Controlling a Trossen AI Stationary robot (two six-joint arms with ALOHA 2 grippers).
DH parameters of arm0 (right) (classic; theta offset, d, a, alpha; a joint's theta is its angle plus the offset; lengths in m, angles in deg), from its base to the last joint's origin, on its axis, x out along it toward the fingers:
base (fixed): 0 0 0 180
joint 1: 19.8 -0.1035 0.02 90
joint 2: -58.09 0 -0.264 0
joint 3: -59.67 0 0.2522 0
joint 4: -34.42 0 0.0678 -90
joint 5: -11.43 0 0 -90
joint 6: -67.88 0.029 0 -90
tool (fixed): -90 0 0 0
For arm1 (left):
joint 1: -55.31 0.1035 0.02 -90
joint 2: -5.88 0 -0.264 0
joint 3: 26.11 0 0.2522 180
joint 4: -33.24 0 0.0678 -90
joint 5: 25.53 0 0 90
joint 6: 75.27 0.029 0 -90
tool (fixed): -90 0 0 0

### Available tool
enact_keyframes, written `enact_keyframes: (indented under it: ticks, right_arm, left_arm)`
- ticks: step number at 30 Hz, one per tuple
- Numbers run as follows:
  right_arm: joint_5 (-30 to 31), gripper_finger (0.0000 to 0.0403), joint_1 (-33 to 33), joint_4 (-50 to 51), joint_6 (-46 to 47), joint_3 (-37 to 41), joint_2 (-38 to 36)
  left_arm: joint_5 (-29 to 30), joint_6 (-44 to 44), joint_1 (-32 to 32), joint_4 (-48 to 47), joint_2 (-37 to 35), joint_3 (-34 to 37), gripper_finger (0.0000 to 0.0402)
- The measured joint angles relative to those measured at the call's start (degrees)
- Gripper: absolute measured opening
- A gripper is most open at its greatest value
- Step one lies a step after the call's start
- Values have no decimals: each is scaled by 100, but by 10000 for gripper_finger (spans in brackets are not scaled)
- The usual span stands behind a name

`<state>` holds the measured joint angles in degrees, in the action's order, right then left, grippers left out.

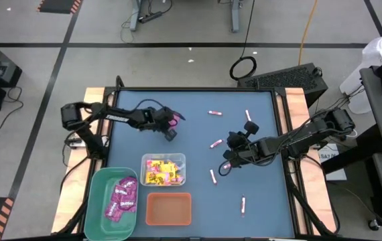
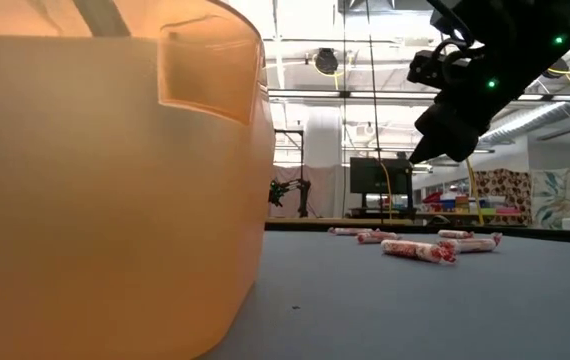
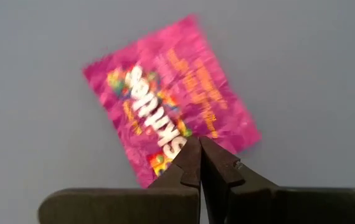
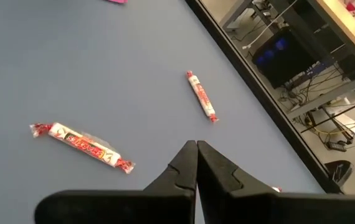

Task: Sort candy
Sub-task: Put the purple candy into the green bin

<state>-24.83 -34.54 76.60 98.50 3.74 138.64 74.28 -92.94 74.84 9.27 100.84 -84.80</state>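
My left gripper (image 1: 171, 127) is at the table's far left part, shut and empty above a magenta square packet (image 3: 171, 102), which also shows in the high view (image 1: 174, 119). My right gripper (image 1: 226, 167) is shut and empty; in the low view (image 2: 420, 150) it hangs above the table. Several pink-and-white sticks lie flat on the blue table around it, one (image 4: 81, 146) just ahead of its fingers (image 4: 196, 155), another (image 4: 201, 94) farther off. More magenta packets (image 1: 120, 197) lie in the green bin and yellow packets (image 1: 161, 171) in the clear bin. My left gripper has its two fingertips over the magenta packet at one edge (image 3: 187, 138), close to a corner. The rest of the packet spreads out flat beyond the fingertips, its printed face toward the wrist camera. Whether it is clear of the table, I cannot tell.
The green bin (image 1: 97, 184), the clear bin (image 1: 181, 161) and the orange bin (image 1: 169, 209) stand in a group at the near left. The orange bin (image 2: 105, 180) fills the low view's left. Loose sticks (image 1: 214, 112) (image 1: 247, 115) (image 1: 242, 204) lie over the table's right half.
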Motion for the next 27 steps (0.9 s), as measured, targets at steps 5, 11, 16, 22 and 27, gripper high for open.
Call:
enact_keyframes:
  ticks: [5,11,16,22,27]
  right_arm:
    - [25,0,0,-3,-54,0,0]
    - [35,0,0,-136,-254,0,0]
    - [22,0,0,-228,-324,0,0]
    - [15,0,0,-255,-330,-2,0]
    - [14,0,0,-255,-347,-2,0]
  left_arm:
    - [43,44,-309,-528,-530,-114,2]
    - [288,382,-358,-909,-810,-120,15]
    - [307,847,-343,-987,-717,-116,77]
    - [403,1417,-343,-988,-441,-116,162]
    - [453,1991,-336,-973,-151,-116,185]
